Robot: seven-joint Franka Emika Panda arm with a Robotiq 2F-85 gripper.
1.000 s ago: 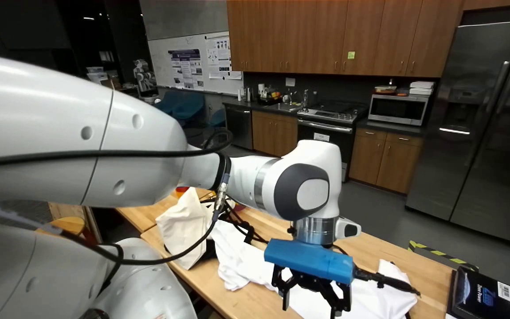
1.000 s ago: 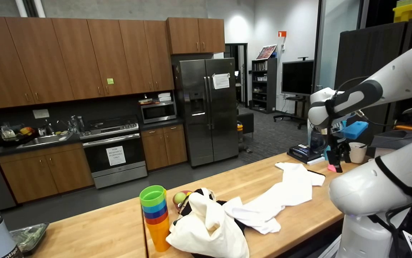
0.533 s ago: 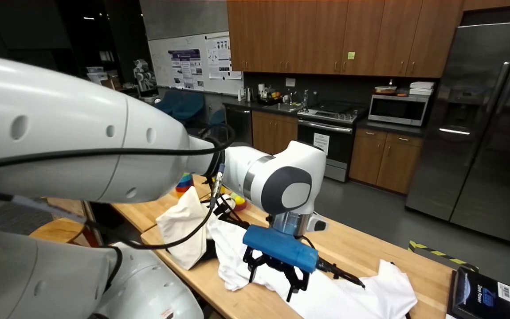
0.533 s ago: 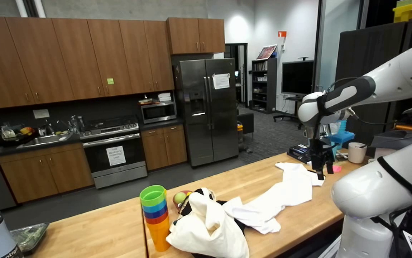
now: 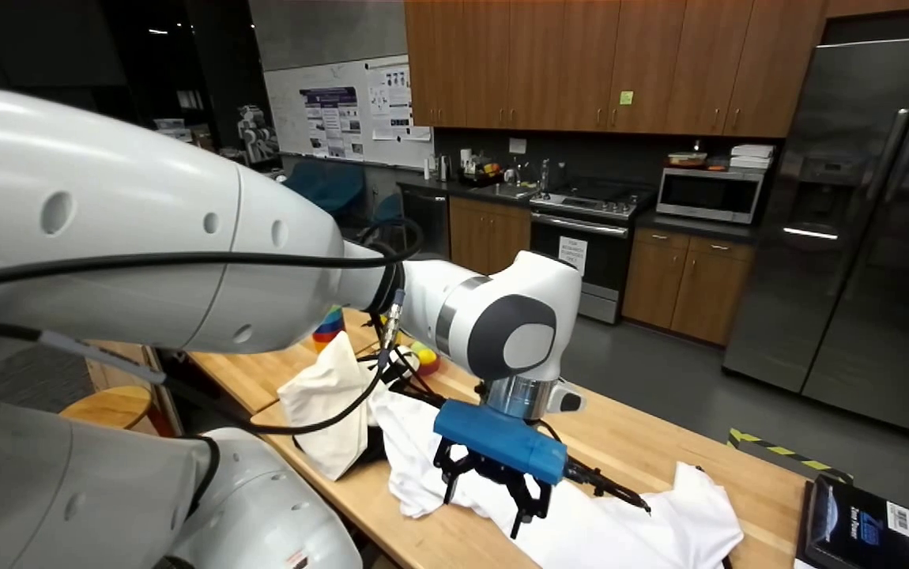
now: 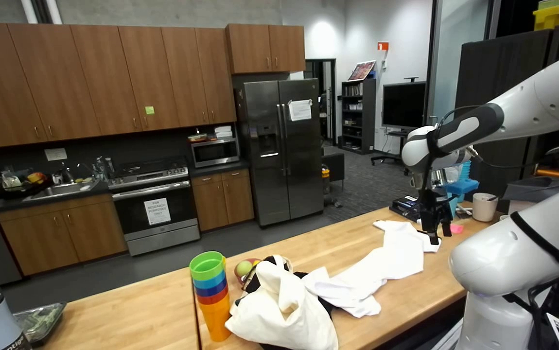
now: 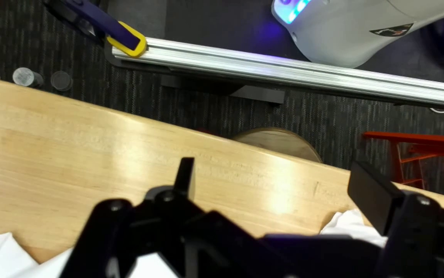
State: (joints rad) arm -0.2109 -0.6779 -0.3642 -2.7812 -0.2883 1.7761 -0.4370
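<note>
My gripper hangs open above the wooden table with nothing between its fingers. It is nearest to a long white cloth, which lies crumpled along the tabletop; contact between them cannot be made out. In another exterior view the gripper stands at the far end of that cloth. The wrist view has the fingers spread wide over bare wood, with a fold of white cloth beside one finger. A cream tote bag slumps over the cloth's other end.
Beside the bag are stacked coloured cups and a fruit bowl. A black box and a mug stand toward the table's far end. A round stool sits below the table edge.
The gripper has moved along the table, toward the tote bag's end, and now stands over the cloth. In the last half second it has hardly moved; the upper arm shifted slightly. The jaws stayed open.
</note>
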